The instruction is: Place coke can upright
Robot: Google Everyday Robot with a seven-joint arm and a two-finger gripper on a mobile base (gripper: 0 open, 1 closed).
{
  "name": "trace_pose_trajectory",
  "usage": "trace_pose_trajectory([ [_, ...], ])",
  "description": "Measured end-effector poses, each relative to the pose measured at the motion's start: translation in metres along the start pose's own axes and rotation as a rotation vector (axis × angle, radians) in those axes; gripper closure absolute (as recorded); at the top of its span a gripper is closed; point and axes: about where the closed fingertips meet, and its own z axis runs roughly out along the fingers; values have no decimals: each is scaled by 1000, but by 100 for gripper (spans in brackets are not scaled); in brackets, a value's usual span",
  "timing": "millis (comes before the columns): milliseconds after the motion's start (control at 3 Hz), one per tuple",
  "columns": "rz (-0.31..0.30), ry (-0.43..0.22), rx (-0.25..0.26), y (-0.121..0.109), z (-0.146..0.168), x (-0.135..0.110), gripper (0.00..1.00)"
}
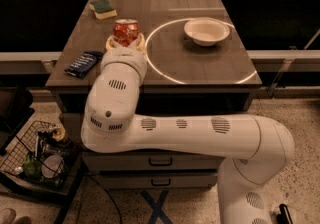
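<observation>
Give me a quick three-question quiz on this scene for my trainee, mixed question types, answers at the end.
1. True or false: the coke can lies on its side.
2. What lies nearest the near left corner of the table? A sponge, B bowl, C snack packet.
3. Fill in: the pincer, over the table's left part, is shut around the ___.
Key: 1 false, it stands upright; 2 C; 3 coke can.

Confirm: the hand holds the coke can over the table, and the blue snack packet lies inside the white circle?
No: in the camera view the snack packet lies outside the white circle, by the table's left edge; the hand holds the coke can.
</observation>
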Motion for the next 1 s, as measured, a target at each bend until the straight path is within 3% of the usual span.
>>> trace_pose_trajectory([
  [1000, 34, -160, 67, -4, 29, 25, 100],
])
